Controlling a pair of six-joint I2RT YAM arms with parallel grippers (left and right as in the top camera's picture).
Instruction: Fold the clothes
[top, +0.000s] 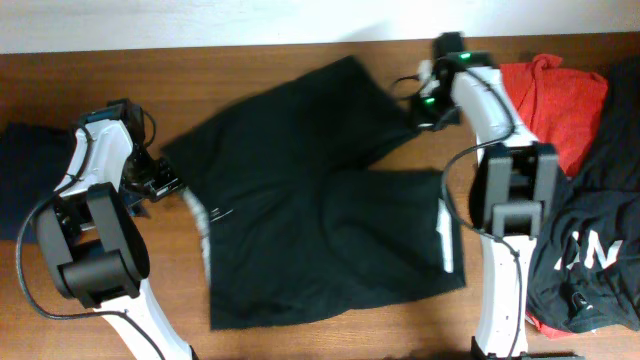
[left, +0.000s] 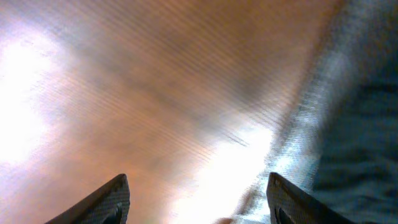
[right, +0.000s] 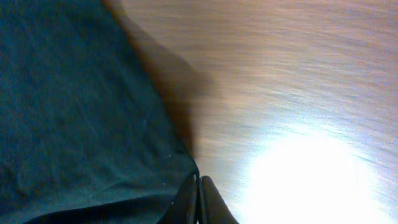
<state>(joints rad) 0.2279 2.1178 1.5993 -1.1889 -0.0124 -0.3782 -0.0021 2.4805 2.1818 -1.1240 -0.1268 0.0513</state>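
Observation:
The black shorts (top: 320, 210) lie spread on the wooden table (top: 250, 60), with the pale waistband at the left and the two legs pointing right. My left gripper (top: 165, 185) is open at the waistband's left end. In the left wrist view its fingers (left: 202, 199) straddle bare wood, and the grey-white waistband (left: 323, 93) lies by the right finger. My right gripper (top: 425, 105) is at the far leg's corner. In the right wrist view its fingers (right: 199, 199) are pressed together on the edge of the black fabric (right: 74, 106), which casts a shadow on the table.
A red garment (top: 550, 95) and a black garment with white lettering (top: 590, 250) lie at the right edge. A folded dark navy garment (top: 25, 175) lies at the far left. A white wall runs along the back of the table.

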